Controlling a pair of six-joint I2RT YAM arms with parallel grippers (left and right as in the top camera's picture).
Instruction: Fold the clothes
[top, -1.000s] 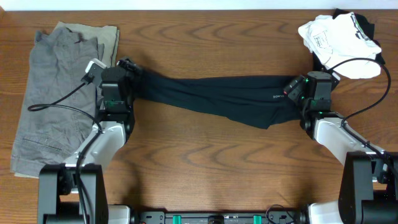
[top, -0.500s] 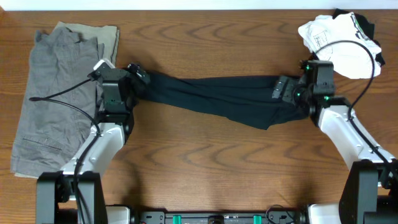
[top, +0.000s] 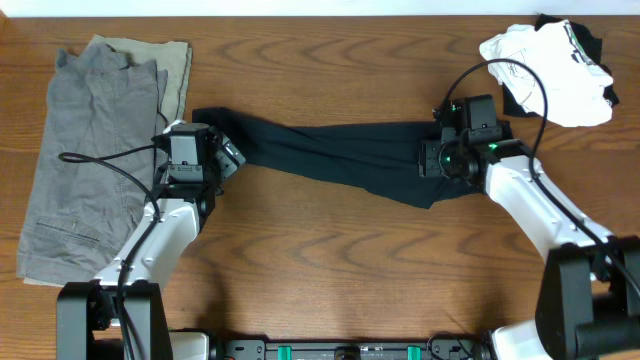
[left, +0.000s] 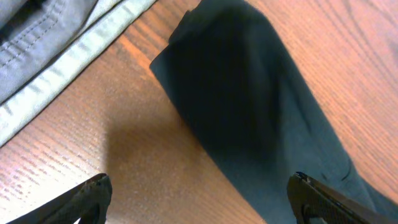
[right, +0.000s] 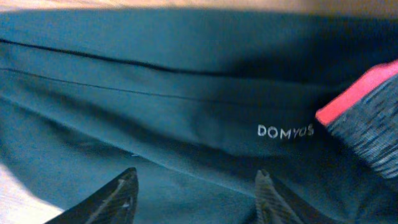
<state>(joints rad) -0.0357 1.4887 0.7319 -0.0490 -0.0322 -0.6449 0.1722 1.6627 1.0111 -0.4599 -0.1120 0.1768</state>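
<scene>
Black leggings (top: 340, 160) lie stretched out, left gripper (left: 196, 186) open and right gripper (right: 196, 183) closing; next, pinch the ends to fold.

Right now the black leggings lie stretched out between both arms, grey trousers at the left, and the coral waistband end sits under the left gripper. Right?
No. The right wrist view shows the coral waistband and logo under the right gripper, not the left. The rest holds: black leggings stretched out, grey trousers at the left.
</scene>
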